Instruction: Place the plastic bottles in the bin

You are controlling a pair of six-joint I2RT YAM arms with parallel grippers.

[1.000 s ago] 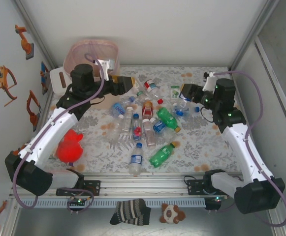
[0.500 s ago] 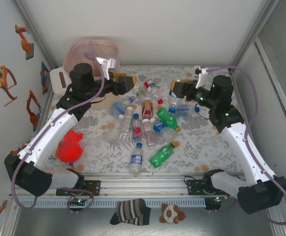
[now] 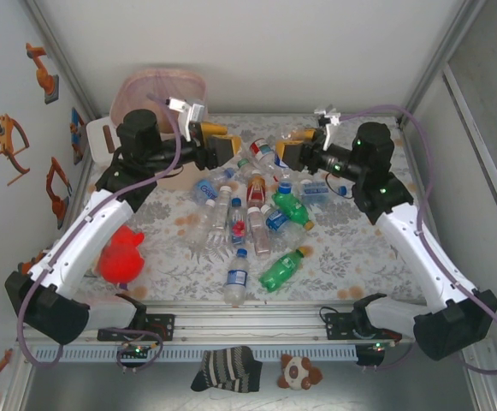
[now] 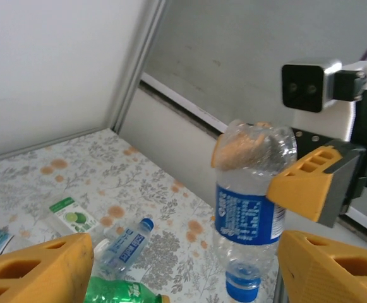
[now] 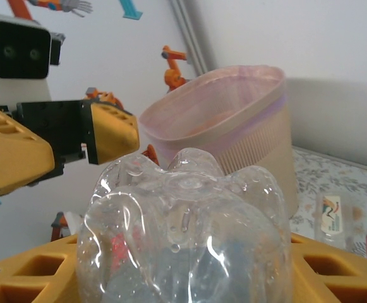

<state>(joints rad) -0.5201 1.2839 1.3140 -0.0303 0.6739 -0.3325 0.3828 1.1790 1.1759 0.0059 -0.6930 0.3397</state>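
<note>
Ribbed beige bin [image 5: 252,158], dimpled clear bottle [image 5: 183,233]

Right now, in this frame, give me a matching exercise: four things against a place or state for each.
Things:
1. bin
2. red plush toy
3. right end effector
4. left end effector

Place or state:
A. open, holding nothing
B. far left corner
C. near left side
D. shut on a clear blue-label bottle

Pairs: 1-B, 2-C, 3-D, 4-A
</note>
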